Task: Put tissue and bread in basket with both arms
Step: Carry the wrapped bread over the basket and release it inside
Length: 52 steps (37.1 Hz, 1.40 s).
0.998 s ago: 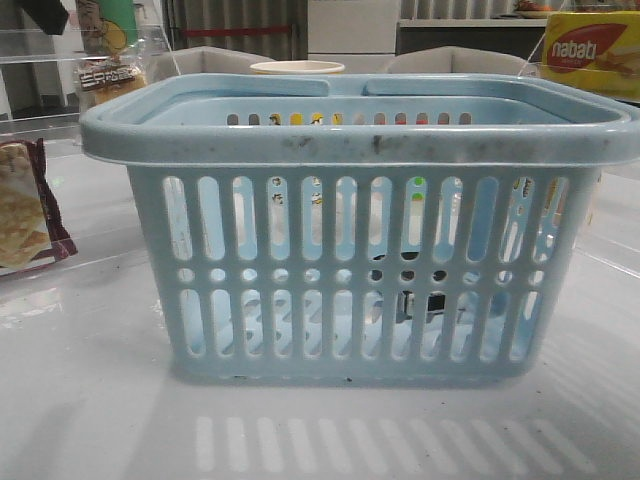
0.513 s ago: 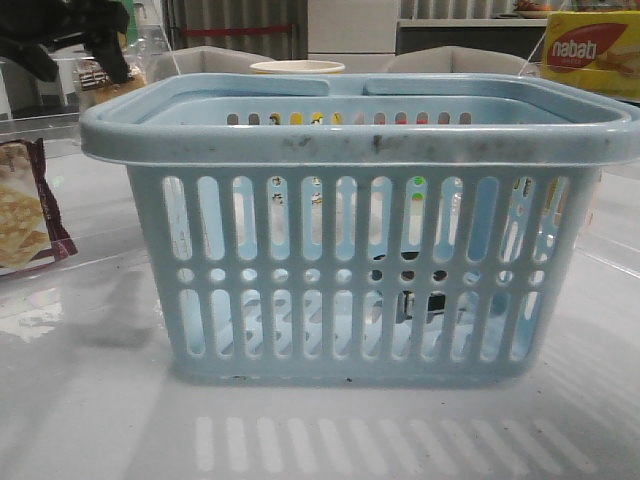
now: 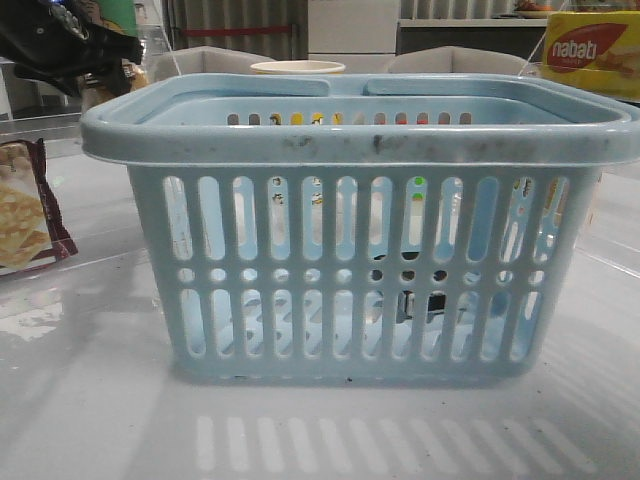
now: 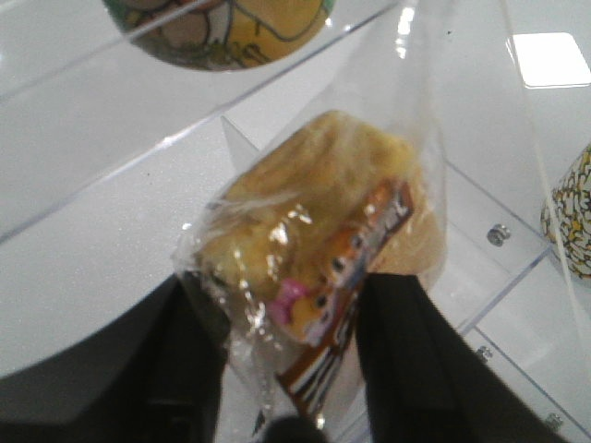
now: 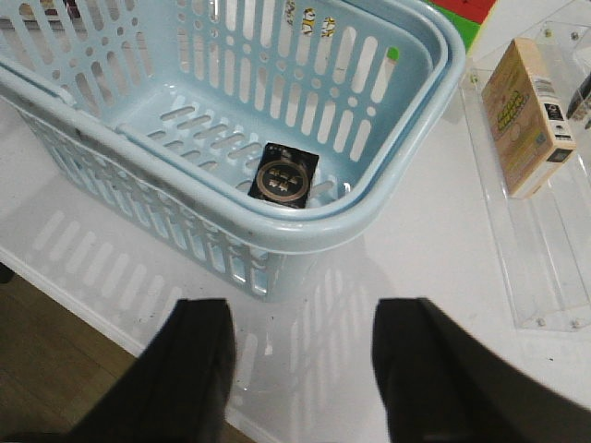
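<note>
Your left gripper [image 3: 70, 45] is cut off at the front view's corner, its jaws visible there. Bread [image 4: 314, 231] is blurred, label unreadable. Tissue [image 3: 420, 303] shows through basket [image 3: 360, 140] slots. Right fingertips [image 5: 199, 369] are visible in the right wrist view.

We can read only one word clearly: "nabati", in white letters on a red patch, on the yellow cardboard box [image 3: 592, 50] at the far right in the front view. The dark label with white print on the golden-brown bun in its clear plastic wrapper [image 4: 319, 249] is too blurred for us to make out. The tan rectangular packet [image 5: 526, 115] lying in the clear acrylic tray [image 5: 540, 254] carries green print and a small dark label, both too small to read.
</note>
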Each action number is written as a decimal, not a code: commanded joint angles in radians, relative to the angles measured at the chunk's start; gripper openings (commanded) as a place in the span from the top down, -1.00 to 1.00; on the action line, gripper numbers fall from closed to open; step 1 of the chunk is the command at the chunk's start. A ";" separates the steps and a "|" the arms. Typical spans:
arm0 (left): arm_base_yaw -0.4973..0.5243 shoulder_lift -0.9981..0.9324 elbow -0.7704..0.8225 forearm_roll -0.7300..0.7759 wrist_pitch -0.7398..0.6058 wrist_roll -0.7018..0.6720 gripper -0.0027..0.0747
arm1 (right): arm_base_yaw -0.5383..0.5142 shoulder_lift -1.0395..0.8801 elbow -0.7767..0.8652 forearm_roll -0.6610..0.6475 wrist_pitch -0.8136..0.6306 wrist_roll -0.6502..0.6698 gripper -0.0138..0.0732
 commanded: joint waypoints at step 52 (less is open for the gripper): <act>-0.556 -0.466 0.207 -0.101 0.236 0.175 -0.49 | 0.001 0.001 -0.025 -0.019 -0.061 -0.010 -0.35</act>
